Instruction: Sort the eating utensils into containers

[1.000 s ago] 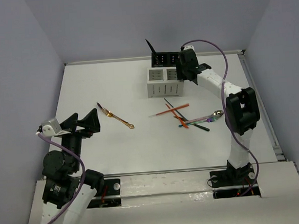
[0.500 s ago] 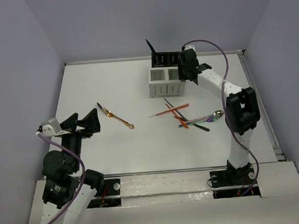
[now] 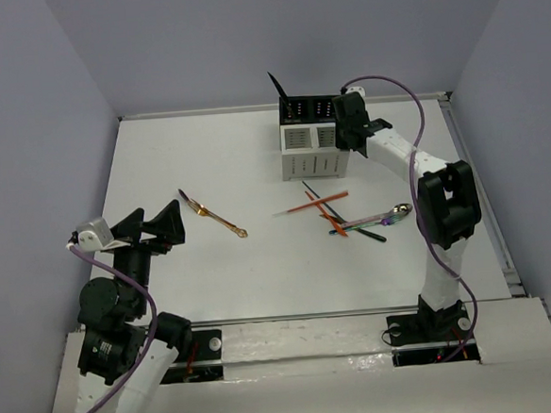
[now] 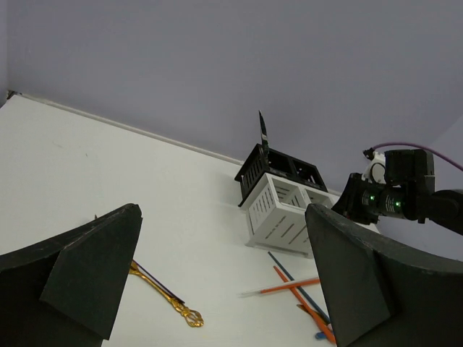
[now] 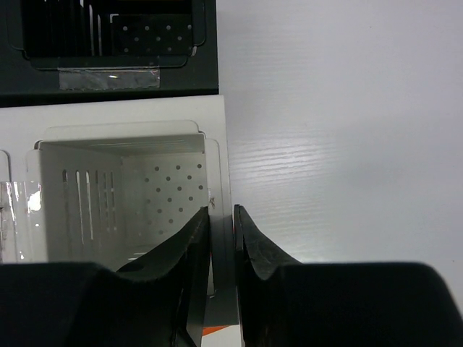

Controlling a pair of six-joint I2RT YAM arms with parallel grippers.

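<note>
**Top external view**
- Tabletop point(image 3: 186, 147): white.
- Containers point(image 3: 311, 140): a block of four bins near the far edge, right of centre. Two are black at the back and two white in front.
- Black utensil point(image 3: 274, 84): stands tilted in the back-left black bin, its tip leaning left.
- Gold utensil point(image 3: 218, 219): lies slanted, left of centre. A thin dark utensil point(image 3: 186, 195) lies at its far end; its kind cannot be told.
- Heap of utensils point(image 3: 337, 212): right of centre, between the containers and the near edge, crossed and touching. It includes an orange-red utensil point(image 3: 318, 202), a long black utensil point(image 3: 372, 232) and an iridescent spoon point(image 3: 394, 213).
- Right end effector point(image 3: 350, 143): against the right side of the containers.
- Left end effector point(image 3: 154, 224): near the left edge, raised, well apart from every utensil.

**Left wrist view**
- Left end effector point(image 4: 223, 213): fingers point(image 4: 79, 275) spread wide, released, holding and touching nothing.
- Beyond it lie the gold utensil point(image 4: 163, 296) and the containers point(image 4: 282, 206). The black utensil point(image 4: 262, 134) stands upright in them.

**Right wrist view**
- Right end effector point(image 5: 221, 211): clenched on the right-hand wall of a white bin of the containers point(image 5: 166, 188).
- One of its fingers point(image 5: 184, 267) is inside the bin and the other outside. Only the wall lies between them.
- That bin looks empty.
</note>
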